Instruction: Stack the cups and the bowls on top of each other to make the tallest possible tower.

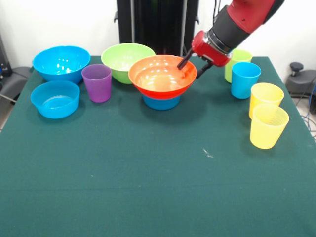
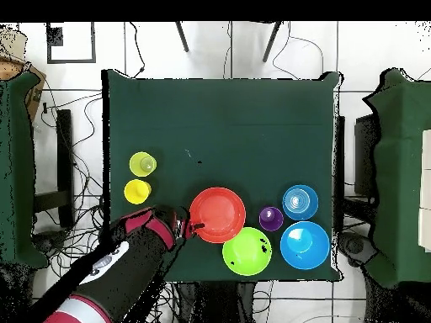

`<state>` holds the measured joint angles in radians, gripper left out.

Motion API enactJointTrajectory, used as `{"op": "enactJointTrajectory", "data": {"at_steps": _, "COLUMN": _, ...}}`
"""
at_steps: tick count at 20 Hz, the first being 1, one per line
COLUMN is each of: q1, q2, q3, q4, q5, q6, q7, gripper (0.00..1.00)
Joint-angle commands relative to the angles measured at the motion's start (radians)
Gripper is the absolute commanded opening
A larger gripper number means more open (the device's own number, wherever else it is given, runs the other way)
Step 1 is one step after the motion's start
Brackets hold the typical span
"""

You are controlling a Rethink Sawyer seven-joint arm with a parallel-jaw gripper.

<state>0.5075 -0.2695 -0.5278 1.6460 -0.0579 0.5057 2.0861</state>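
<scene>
The wide orange bowl (image 1: 157, 75) (image 2: 217, 214) sits upright on a small blue bowl (image 1: 162, 102) at mid table. My gripper (image 1: 189, 72) (image 2: 190, 225) is open at the orange bowl's right rim, one finger inside the bowl and one outside. The purple cup (image 1: 97, 82) (image 2: 270, 219) stands on the table just left of this stack. The lime green bowl (image 1: 123, 58) (image 2: 247, 251) is behind it. The large blue bowl (image 1: 61, 62) (image 2: 305, 245) and another small blue bowl (image 1: 55, 99) (image 2: 300, 202) are at the left.
At the right stand the lime green cup (image 1: 240, 57), the blue cup (image 1: 245, 79) and two yellow cups (image 1: 265, 98) (image 1: 268, 126). In the overhead view the yellow cups (image 2: 142, 163) (image 2: 137, 191) show; my arm (image 2: 118, 265) hides the blue and green cups.
</scene>
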Motion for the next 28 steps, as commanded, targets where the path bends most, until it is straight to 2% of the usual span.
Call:
{"op": "enactJointTrajectory", "data": {"at_steps": 1, "q1": 0.011, "q2": -0.037, "q3": 0.116, "q4": 0.009, "q5": 0.037, "q6": 0.121, "q7": 0.126, "gripper": 1.0}}
{"op": "enactJointTrajectory", "data": {"at_steps": 12, "q1": 0.024, "q2": -0.101, "q3": 0.115, "q4": 0.012, "q5": 0.043, "q6": 0.212, "q7": 0.134, "gripper": 1.0}}
{"op": "enactJointTrajectory", "data": {"at_steps": 19, "q1": 0.042, "q2": -0.175, "q3": 0.115, "q4": 0.022, "q5": 0.044, "q6": 0.296, "q7": 0.129, "gripper": 1.0}}
{"op": "enactJointTrajectory", "data": {"at_steps": 24, "q1": 0.043, "q2": -0.224, "q3": 0.116, "q4": 0.04, "q5": 0.034, "q6": 0.337, "q7": 0.108, "gripper": 1.0}}
{"op": "enactJointTrajectory", "data": {"at_steps": 28, "q1": 0.027, "q2": -0.271, "q3": 0.106, "q4": 0.063, "q5": 0.005, "q6": 0.333, "q7": 0.069, "gripper": 1.0}}
